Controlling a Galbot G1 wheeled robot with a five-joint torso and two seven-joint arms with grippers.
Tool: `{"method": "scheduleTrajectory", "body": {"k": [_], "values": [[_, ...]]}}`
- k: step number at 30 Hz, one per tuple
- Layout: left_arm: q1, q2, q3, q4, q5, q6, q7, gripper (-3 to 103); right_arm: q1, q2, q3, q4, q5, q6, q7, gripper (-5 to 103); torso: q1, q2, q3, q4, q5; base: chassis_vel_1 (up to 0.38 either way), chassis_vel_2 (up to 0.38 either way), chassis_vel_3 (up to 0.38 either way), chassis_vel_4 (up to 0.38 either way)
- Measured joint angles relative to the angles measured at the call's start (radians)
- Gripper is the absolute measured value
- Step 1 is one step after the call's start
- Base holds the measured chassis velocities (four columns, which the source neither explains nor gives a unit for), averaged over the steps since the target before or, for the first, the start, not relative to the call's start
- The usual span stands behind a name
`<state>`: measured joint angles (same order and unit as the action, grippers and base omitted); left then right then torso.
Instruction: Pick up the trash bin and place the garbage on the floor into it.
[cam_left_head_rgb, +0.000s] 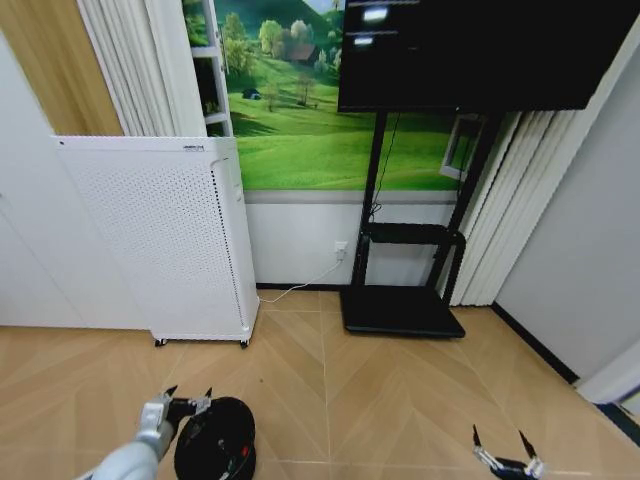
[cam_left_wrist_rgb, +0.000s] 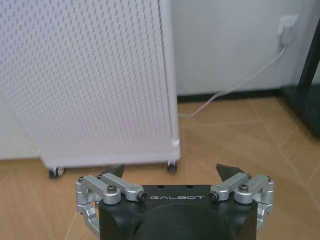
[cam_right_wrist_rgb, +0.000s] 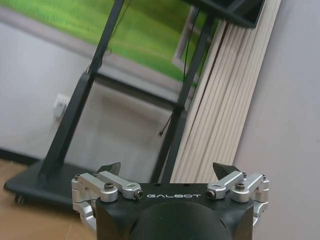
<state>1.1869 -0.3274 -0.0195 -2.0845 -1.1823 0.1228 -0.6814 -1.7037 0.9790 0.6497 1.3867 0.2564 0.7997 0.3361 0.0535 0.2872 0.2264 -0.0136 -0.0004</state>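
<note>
Left gripper (cam_left_head_rgb: 189, 398): one, at the lower left of the head view at the end of a silver arm, fingers spread with two dark tips apart, nothing between them; it hangs just above the far rim of the trash bin, whether it touches the rim cannot be told
Left gripper up close (cam_left_wrist_rgb: 173, 173): two black pointed fingertips (cam_left_wrist_rgb: 113, 170) wide apart, pointing toward the cabinet's foot and the bare floor before it
Right gripper (cam_left_head_rgb: 502, 444): one, low at the right edge of the head view over open floor, well apart from the bin; two dark tips splayed, holding nothing
Right gripper up close (cam_right_wrist_rgb: 167, 169): two fingertips (cam_right_wrist_rgb: 225, 169) set wide, facing the screen stand and the pale curtain
Trash bin (cam_left_head_rgb: 215, 439): one, round and black, standing on the floor at the bottom edge of the head view, in front of the cabinet; a small red and white shape shows inside, too small to tell what it is
Floor (cam_left_head_rgb: 380, 390): light tan wood in a chevron pattern
Cabinet (cam_left_head_rgb: 160, 240): one, white and perforated, on small casters, beyond the bin against the left wall
Casters (cam_left_wrist_rgb: 172, 166): two seen under the cabinet's front edge in the left wrist view
Screen stand (cam_left_head_rgb: 402, 270): one black stand with a flat base, carrying one dark screen (cam_left_head_rgb: 470, 50)
Cable (cam_left_wrist_rgb: 240, 82): one white lead running from a wall socket down to the floor beside the cabinet
</note>
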Motion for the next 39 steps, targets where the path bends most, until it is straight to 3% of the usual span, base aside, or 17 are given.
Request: {"method": "scheduleTrajectory", "body": {"k": [3,4,5,7,9,15,27,39], "values": [[-0.045,0.01,0.005,-0.011,-0.021,0.006,-0.002,100,-0.009,-0.021,0.012,0.027,0.035,0.0,-0.016,100,0.0,0.0,0.0,-0.0008,0.0001,0.0,0.0,0.0,0.0],[-0.108,0.031,-0.022,-0.039,-0.054,0.012,-0.009,100,-0.007,-0.066,0.011,0.064,0.114,-0.007,-0.041,100,0.0,0.0,0.0,-0.0009,0.0,0.0,0.0,0.0,0.0],[-0.108,0.031,-0.022,-0.039,-0.054,0.012,-0.009,100,-0.007,-0.066,0.011,0.064,0.114,-0.007,-0.041,100,0.0,0.0,0.0,-0.0009,0.0,0.0,0.0,0.0,0.0],[-0.144,0.065,-0.063,-0.051,-0.111,0.006,-0.019,100,0.003,-0.11,-0.004,0.094,0.208,-0.023,-0.052,100,0.0,0.0,0.0,0.001,0.0009,0.0,0.0,0.0,0.0],[-0.154,0.081,-0.084,-0.046,-0.133,-0.003,-0.018,100,0.01,-0.121,-0.008,0.094,0.225,-0.025,-0.053,100,0.0,0.0,0.0,0.0003,0.0002,0.0,0.0,0.0,0.0],[-0.169,0.095,-0.101,-0.024,-0.144,-0.025,0.002,100,0.024,-0.135,-0.013,0.096,0.252,-0.037,-0.032,100,0.0,0.0,0.0,-0.0001,0.0001,0.0,0.0,0.0,0.0],[-0.136,0.019,-0.071,-0.001,-0.109,-0.032,0.0,100,0.024,-0.121,-0.001,0.089,0.236,-0.036,0.005,100,0.0,0.0,0.0,0.0,0.0003,0.0,0.0,0.0,0.0],[-0.123,-0.016,-0.055,0.026,-0.076,-0.032,0.013,100,0.055,-0.102,-0.013,0.07,0.221,-0.028,0.045,100,0.0,0.0,0.0,0.0002,0.0004,0.0,0.0,0.0,0.0]]}}
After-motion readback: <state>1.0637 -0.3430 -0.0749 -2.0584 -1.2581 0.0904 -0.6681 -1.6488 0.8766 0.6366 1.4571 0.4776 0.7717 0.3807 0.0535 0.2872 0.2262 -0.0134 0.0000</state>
